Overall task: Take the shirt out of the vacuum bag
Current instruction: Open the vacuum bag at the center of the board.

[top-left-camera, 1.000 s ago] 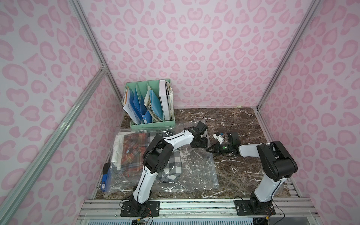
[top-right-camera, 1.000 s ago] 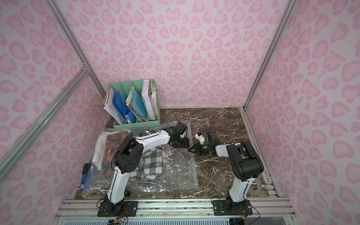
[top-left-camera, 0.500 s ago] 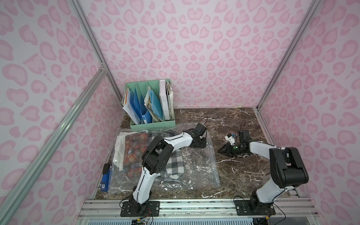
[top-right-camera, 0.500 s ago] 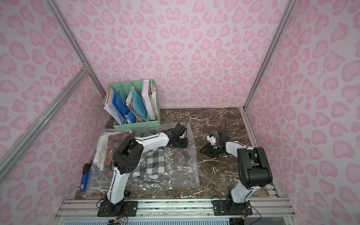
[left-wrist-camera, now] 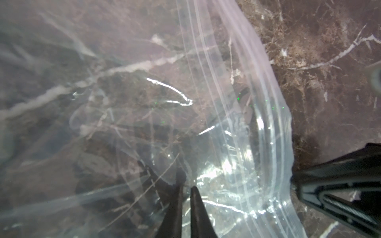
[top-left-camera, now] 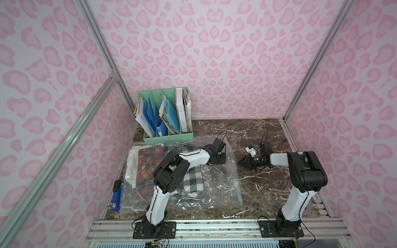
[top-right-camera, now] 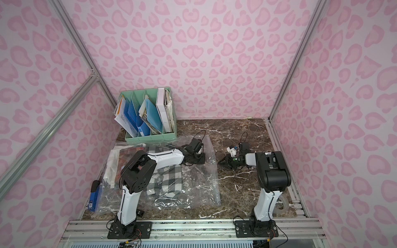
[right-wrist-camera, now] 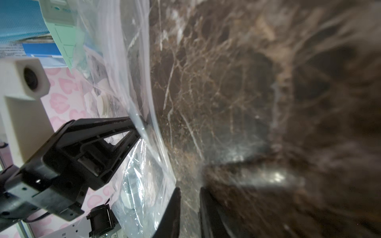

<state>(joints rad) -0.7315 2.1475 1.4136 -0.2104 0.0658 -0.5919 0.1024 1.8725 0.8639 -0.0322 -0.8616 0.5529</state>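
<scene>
The vacuum bag (top-left-camera: 217, 186) (top-right-camera: 197, 184) lies flat and clear on the marble table, with a black-and-white checked shirt (top-left-camera: 193, 180) (top-right-camera: 169, 178) inside it. My left gripper (top-left-camera: 223, 160) (top-right-camera: 203, 160) (left-wrist-camera: 186, 185) sits at the bag's far right part, shut on a fold of the plastic just inside the zip-seal strip (left-wrist-camera: 268, 103). My right gripper (top-left-camera: 238, 162) (top-right-camera: 219, 162) (right-wrist-camera: 189, 189) hovers low over bare marble just off that edge. Its jaws are nearly together with nothing between them. The white valve disc (right-wrist-camera: 102, 105) shows through the film.
A green file organiser (top-left-camera: 167, 120) full of folders stands behind the bag. Red plaid cloth (top-left-camera: 148, 163) lies in the left part of the same bag, beside a blue stapler (top-left-camera: 117, 197). A tape roll (top-right-camera: 281, 206) lies by the right arm's base. Pink walls enclose the table.
My left gripper has closed on the plastic without shifting. My right gripper has let go of the bag's edge, pulled back to the right, and narrowed its jaws again.
</scene>
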